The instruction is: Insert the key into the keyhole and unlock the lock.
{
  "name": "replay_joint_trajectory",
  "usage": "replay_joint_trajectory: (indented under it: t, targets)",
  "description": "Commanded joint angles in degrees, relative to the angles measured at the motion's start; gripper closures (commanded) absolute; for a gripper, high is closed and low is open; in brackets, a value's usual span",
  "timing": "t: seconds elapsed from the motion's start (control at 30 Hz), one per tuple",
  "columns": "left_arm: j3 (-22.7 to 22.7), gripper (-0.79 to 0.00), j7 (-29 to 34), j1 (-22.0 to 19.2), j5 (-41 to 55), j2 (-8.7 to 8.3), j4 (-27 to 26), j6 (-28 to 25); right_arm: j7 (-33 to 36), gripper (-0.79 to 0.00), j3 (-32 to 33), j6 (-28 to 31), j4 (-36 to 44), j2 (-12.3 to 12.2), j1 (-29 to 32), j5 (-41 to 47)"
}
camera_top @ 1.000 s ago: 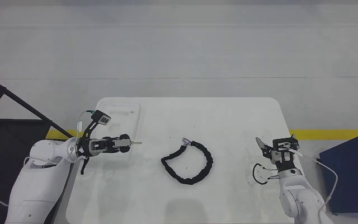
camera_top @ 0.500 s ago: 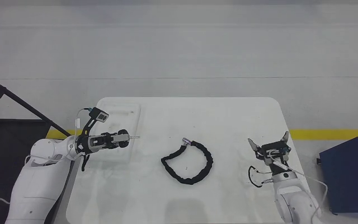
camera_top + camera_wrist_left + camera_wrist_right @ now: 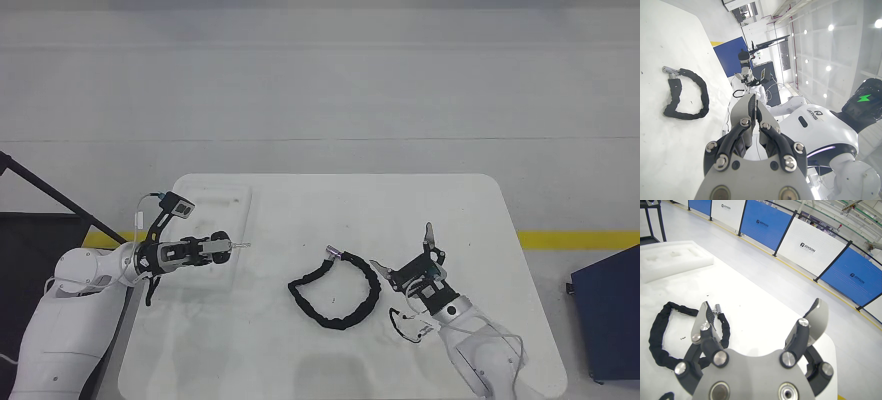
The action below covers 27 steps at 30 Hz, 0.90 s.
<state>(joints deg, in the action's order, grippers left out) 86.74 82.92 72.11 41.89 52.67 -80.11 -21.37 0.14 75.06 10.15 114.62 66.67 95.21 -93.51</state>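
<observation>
One change: my wide-open right gripper (image 3: pixel 402 250) had swung in just beside the chain lock (image 3: pixel 376 288), likely to steady it; my left gripper (image 3: pixel 222 246) stayed clamped on the key (image 3: pixel 240 243).

The lock (image 3: pixel 335 290) is laid at the middle of the table (image 3: pixel 450 210), and a foam tray (image 3: pixel 212 200) at its far left corner. The key (image 3: pixel 240 244) is held in the left gripper (image 3: pixel 226 248) above the tray's right edge. The right gripper (image 3: pixel 402 250) is placed just right of the lock.

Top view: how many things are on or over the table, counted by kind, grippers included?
Black fabric-sleeved chain lock: 1
Small metal key, pinched in the left gripper: 1
White foam tray: 1
Grippers, the left one and the open right gripper: 2
Total: 5
</observation>
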Motion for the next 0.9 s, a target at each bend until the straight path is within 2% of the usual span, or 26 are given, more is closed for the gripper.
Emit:
replay_joint_trajectory:
  t: [0.0, 0.1, 0.2, 0.47, 0.53, 0.67, 0.87]
  targets:
    - [-0.05, 0.000, -0.33, 0.05, -0.24, 0.00, -0.09, 0.15, -0.03, -0.785, 0.03, 0.04, 0.00, -0.01, 0.02, 0.04]
    - [-1.27, 0.000, -2.40, -0.77, -3.99, 0.01, -2.09, 2.06, -0.03, -0.785, 0.03, 0.04, 0.00, -0.01, 0.02, 0.04]
    - [-3.82, 0.000, -3.24, -3.67, -5.91, 0.31, -3.06, 3.83, -0.03, -0.785, 0.03, 0.04, 0.00, -0.01, 0.02, 0.04]
    - [-14.82, 0.000, -5.04, -13.47, -10.57, 2.36, -0.51, 3.86, -0.03, -0.785, 0.03, 0.04, 0.00, -0.01, 0.02, 0.04]
    - [-16.78, 0.000, -5.63, -14.81, -10.88, 2.85, 0.71, 3.35, 0.44, -0.785, -0.37, 1.10, 0.64, -0.21, -0.72, -5.19]
    - [-18.39, 0.000, -6.32, -15.96, -9.69, 3.40, 3.41, 2.41, 3.63, -0.785, -5.94, 5.30, 2.31, -0.99, -4.75, -33.76]
    - [-17.73, 0.000, -4.73, -15.48, -6.95, 3.40, 6.84, 1.27, 2.49, -0.785, -16.78, 9.97, -0.75, 0.32, -14.76, -42.55]
